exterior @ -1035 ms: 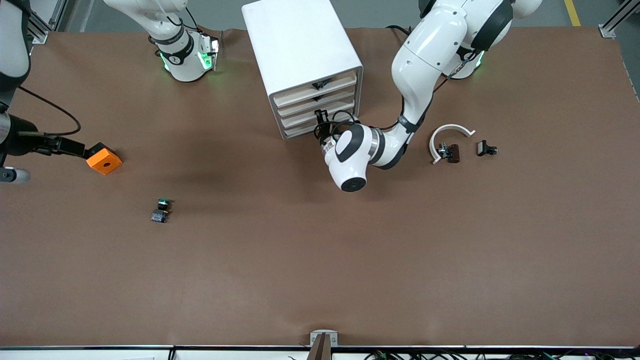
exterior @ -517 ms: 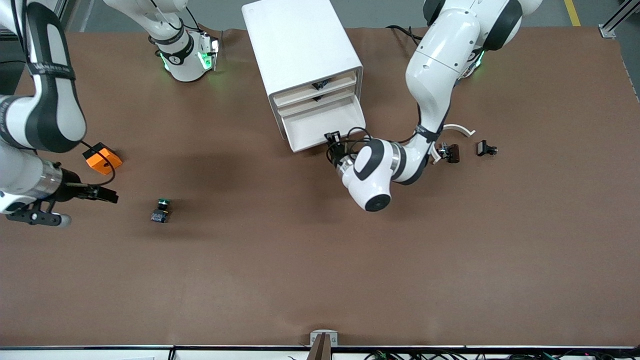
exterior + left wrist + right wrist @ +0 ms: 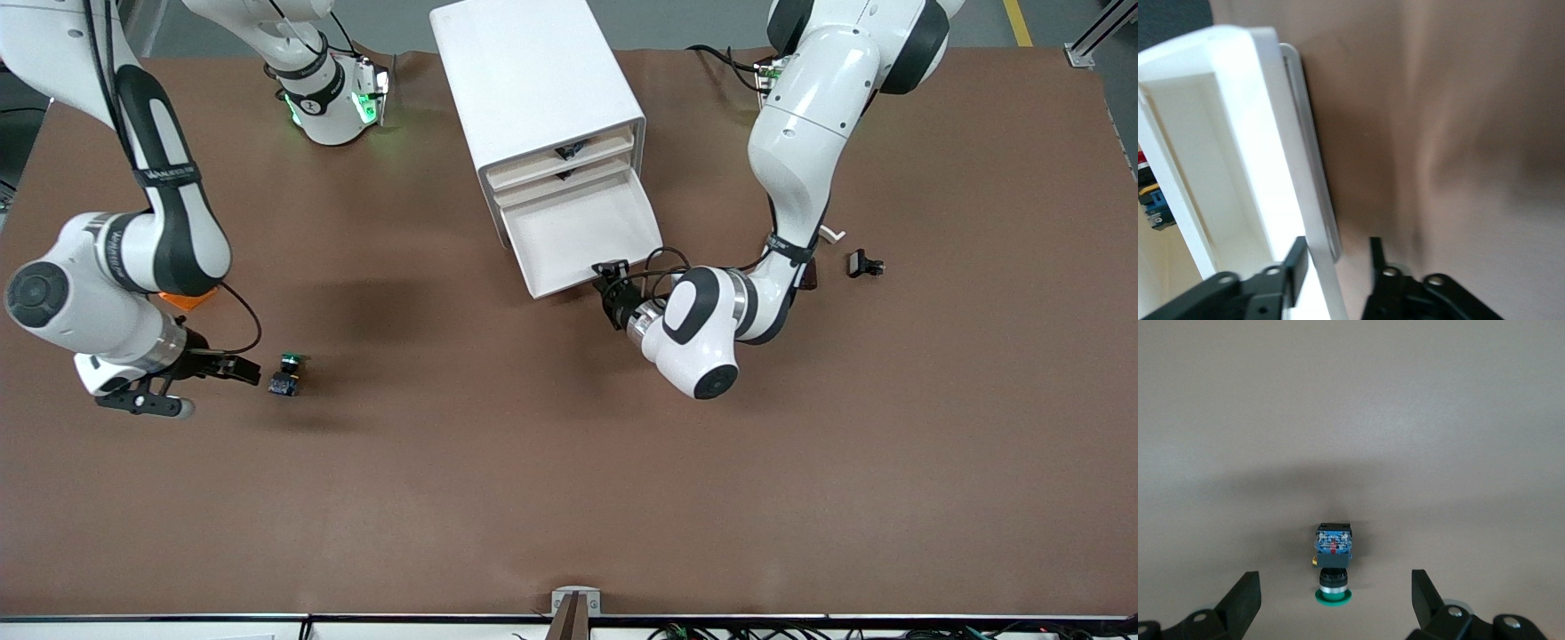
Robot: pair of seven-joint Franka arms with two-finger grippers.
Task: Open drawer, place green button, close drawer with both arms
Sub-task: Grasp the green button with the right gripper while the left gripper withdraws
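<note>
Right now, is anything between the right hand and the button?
Nothing visible. The right hand is open above the button, with only air between them. In the right wrist view the button lies between the spread fingers, untouched.

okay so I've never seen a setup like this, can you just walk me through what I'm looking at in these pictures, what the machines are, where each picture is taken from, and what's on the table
These are two white robot arms at a brown table. The wide picture looks down from a high camera facing them; the other two come from cameras on each arm's wrist.

The left gripper has its jaws around the front lip of the drawer, which stands pulled out of the white cabinet; its wrist view shows that lip between the jaws.

The right gripper hovers with jaws open, above the button, a tiny green-capped part lying on its side. Its wrist view shows the button between the jaws, not yet gripped.

Also there: an orange cube mostly hidden under the right arm, and a small black part toward the left arm's end.
</note>
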